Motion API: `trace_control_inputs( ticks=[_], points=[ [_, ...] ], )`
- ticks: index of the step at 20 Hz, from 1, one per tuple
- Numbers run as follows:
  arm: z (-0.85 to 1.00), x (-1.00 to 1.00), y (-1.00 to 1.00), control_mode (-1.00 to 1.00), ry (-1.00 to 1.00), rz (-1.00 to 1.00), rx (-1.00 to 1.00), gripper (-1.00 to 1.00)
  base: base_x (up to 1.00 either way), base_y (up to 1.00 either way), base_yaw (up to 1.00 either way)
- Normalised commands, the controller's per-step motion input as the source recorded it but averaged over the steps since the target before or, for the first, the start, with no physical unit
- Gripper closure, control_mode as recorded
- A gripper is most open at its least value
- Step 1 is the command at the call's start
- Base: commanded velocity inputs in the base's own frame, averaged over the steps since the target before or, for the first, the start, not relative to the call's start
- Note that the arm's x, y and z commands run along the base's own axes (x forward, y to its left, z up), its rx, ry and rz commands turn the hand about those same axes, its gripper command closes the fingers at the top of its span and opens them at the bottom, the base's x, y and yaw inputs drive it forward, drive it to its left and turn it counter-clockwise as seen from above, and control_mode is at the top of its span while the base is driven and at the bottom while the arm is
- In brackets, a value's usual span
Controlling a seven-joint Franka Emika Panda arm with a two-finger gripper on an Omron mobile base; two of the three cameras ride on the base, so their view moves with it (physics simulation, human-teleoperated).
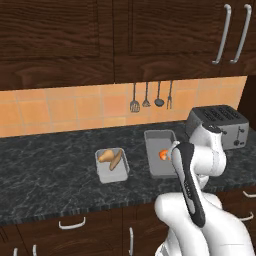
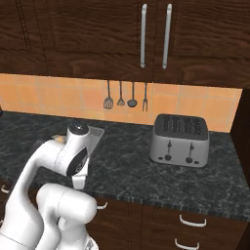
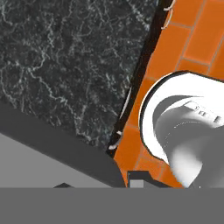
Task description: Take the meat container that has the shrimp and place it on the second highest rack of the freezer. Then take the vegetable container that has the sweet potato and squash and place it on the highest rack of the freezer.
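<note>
Of two grey containers, the left one lies on the black stone counter and the right one is held up by my gripper. The right container holds an orange shrimp, and my arm partly covers its near end. The left container holds the tan sweet potato and squash. In the right base view one container corner peeks out behind my arm. My gripper hangs over the counter's front edge, looking down. Its dark fingertips grip the right container's wall. A grey slab crosses close under the hand; it is the held container.
A silver toaster stands at the counter's right end, also the toaster. Utensils hang on the tiled wall. Dark wall cabinets hang above. Drawers with handles sit below; the orange floor lies beyond.
</note>
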Motion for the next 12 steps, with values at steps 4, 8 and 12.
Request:
trace_control_inputs(
  ticks=[4,8,12],
  points=[
    [0.25,-1.0,0.0,-1.0,0.0,-0.1,0.13,1.0,0.0,0.0,0.0],
    [0.09,-0.71,0.0,1.0,0.0,-0.09,0.07,1.0,-0.06,0.0,-0.02],
    [0.0,0.0,0.0,1.0,0.0,0.0,0.0,1.0,-0.29,0.0,0.0]
  ],
)
